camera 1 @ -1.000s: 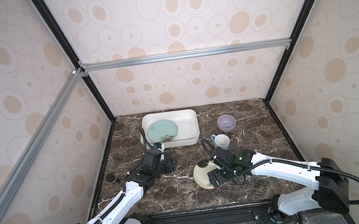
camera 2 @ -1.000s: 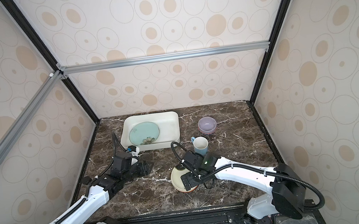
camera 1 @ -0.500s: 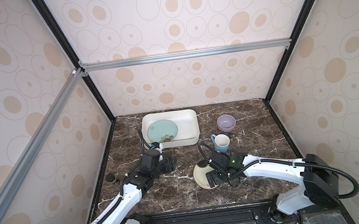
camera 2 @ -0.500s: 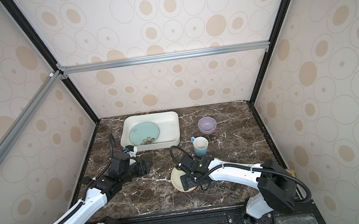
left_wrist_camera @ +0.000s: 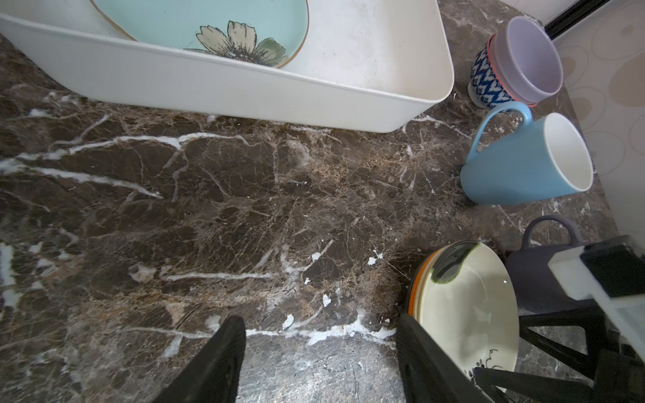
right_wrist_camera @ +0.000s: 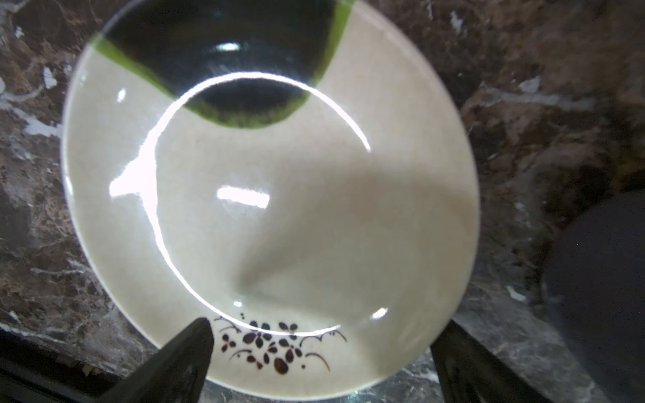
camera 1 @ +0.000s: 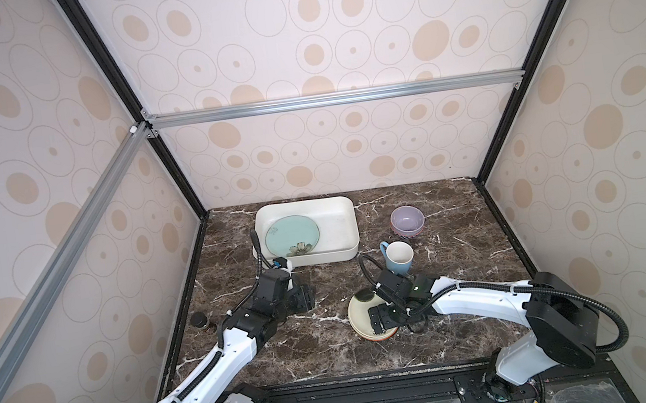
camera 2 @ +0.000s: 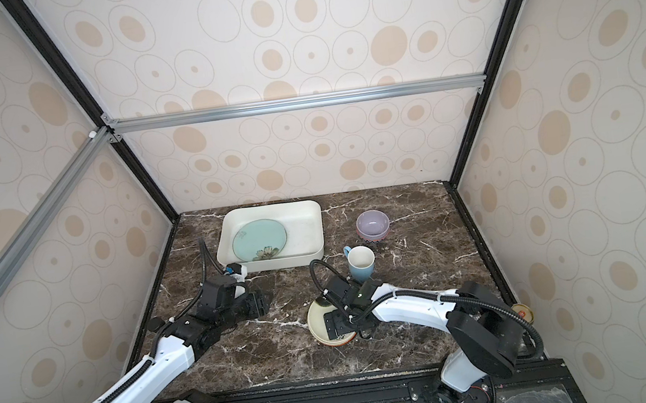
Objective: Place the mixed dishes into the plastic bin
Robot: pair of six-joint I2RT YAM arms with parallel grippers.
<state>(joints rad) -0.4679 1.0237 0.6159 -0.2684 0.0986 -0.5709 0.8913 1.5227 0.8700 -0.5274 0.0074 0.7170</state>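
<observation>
The white plastic bin [camera 1: 347, 224] [camera 2: 316, 228] stands at the back with the teal flower plate [camera 1: 292, 235] [left_wrist_camera: 195, 17] in it. My right gripper [camera 1: 381, 316] [right_wrist_camera: 323, 349] is open and hovers low over a cream floral plate [camera 1: 362, 315] [right_wrist_camera: 272, 216]. This plate tops a stack with an orange-rimmed plate [left_wrist_camera: 413, 296] below, and the jaws straddle its flowered edge. My left gripper [camera 1: 308, 296] [left_wrist_camera: 321, 335] is open over bare marble, left of the stack. The light blue mug [camera 1: 397, 258], the lavender bowl [camera 1: 407, 219] nested in a patterned bowl [left_wrist_camera: 483, 80], and the purple mug [left_wrist_camera: 544, 272] stand on the table.
A small dark jar [camera 1: 200, 320] sits at the table's left edge. A tin can [camera 2: 522, 312] stands at the right edge behind my right arm. Patterned walls close in the back and both sides.
My right gripper has come down over the cream plate. My left gripper has barely moved.
</observation>
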